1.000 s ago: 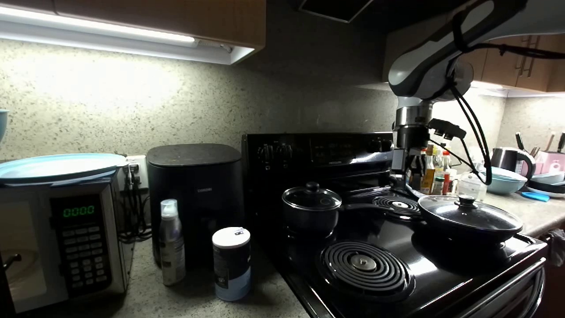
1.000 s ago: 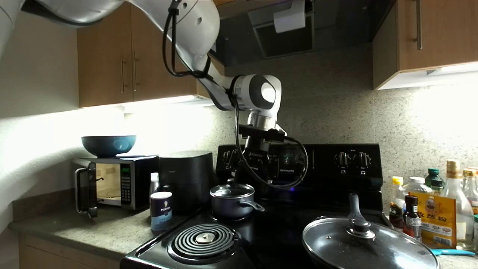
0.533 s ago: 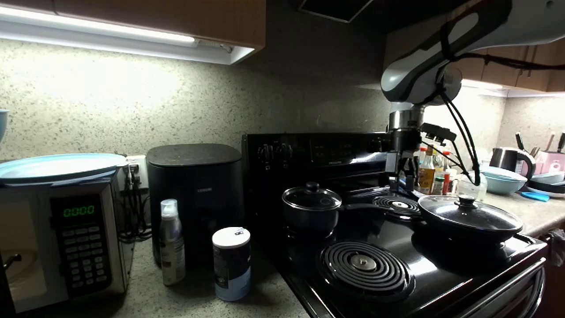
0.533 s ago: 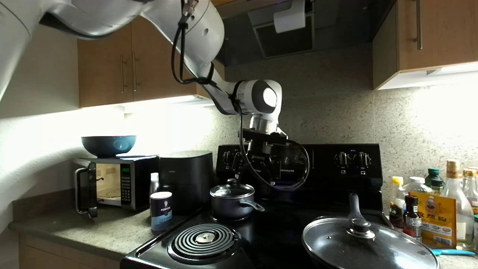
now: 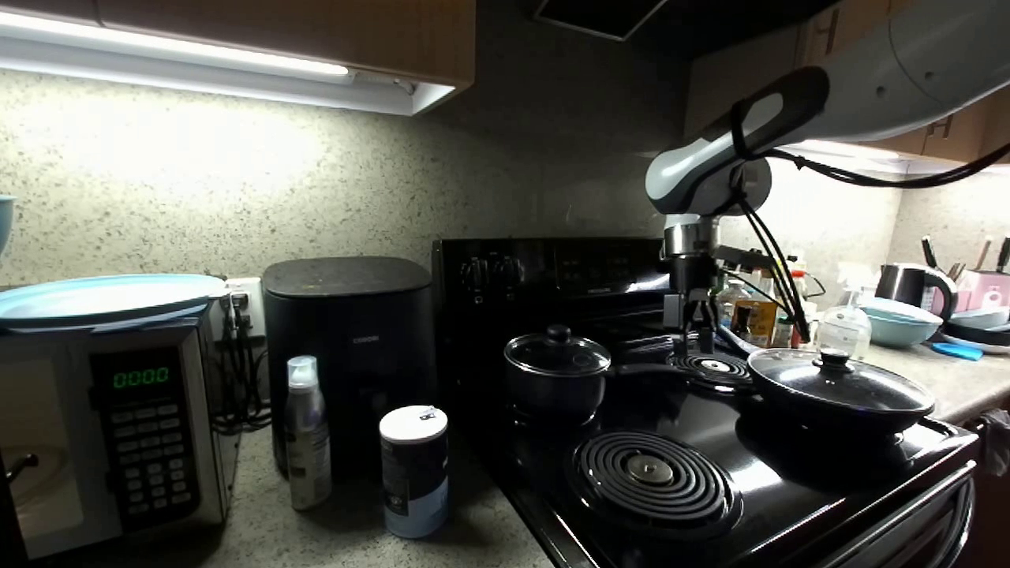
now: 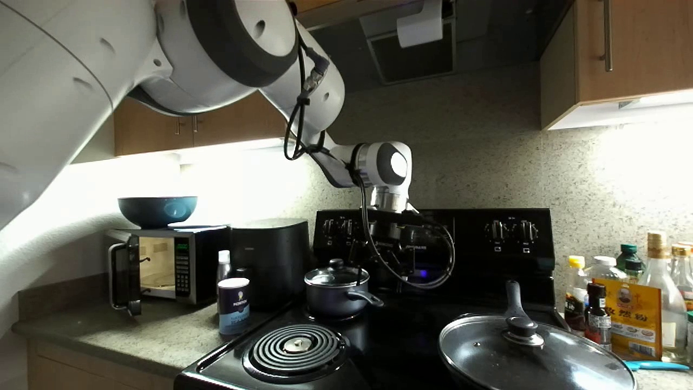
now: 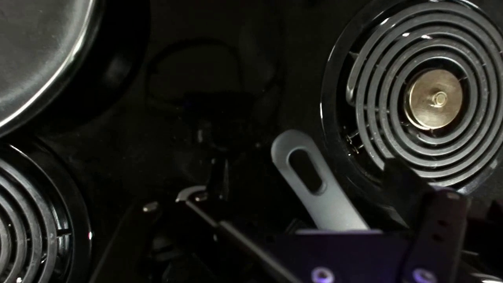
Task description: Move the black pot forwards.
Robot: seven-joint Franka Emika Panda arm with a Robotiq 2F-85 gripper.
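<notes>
1. The black pot (image 6: 333, 298), its domed lid (image 6: 337, 277) on, stands at the back of the stove (image 6: 395, 346), lower than the gripper (image 6: 379, 283) and near it to one side. Beside the tall black appliance (image 6: 270, 265), it has its handle (image 7: 330, 206) turned inward, towards the gripper, where there is room to reach it.

2. The handle lies below the gripper. In the wrist view it shows between the fingers (image 7: 404, 182), which are spread and hold nothing; presumably they straddle it to squeeze its narrow width and leave the lid alone. I cannot tell if either finger touches it.

3. Frontward of the gripper is the front coil burner (image 5: 651, 469), the likely goal of "forwards".

4. On the gripper's side away from the pot sits the wide lidded pan (image 5: 836, 394), a reason to pull straight, not swing.

5. Well apart, beyond the pot, the round canister (image 6: 234, 306) stands on the counter (image 6: 135, 338), probably outside the path.
</notes>
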